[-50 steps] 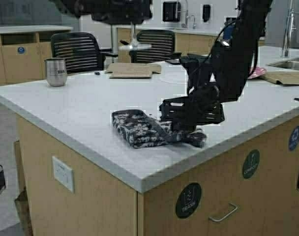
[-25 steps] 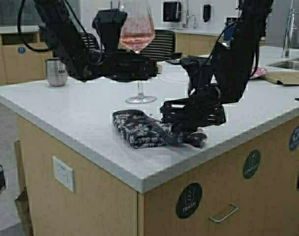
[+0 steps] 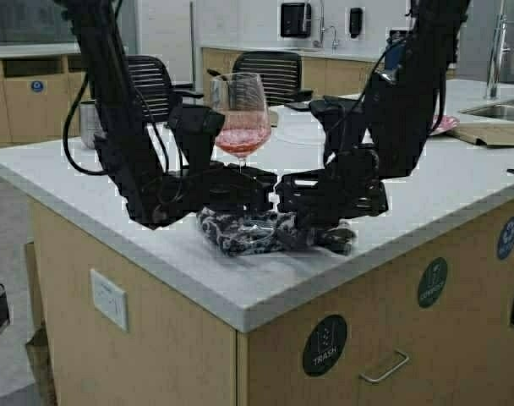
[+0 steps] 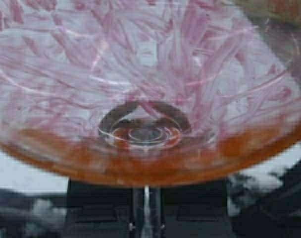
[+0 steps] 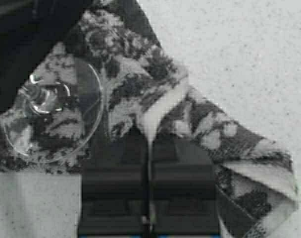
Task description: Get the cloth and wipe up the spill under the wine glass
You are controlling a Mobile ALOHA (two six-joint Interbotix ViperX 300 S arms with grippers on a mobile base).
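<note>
High view: left tool [image 3: 255,188] grips glass [image 3: 240,118] stem above cloth [image 3: 248,233]; right tool [image 3: 284,222] pinches cloth on counter [image 3: 113,194]. Risk: dragging cloth catches foot, tipping glass

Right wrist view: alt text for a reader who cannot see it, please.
The right gripper is shut on a fold of the dark floral cloth on a pale speckled countertop. The wine glass has its clear round foot over the cloth beside the gripper.
</note>
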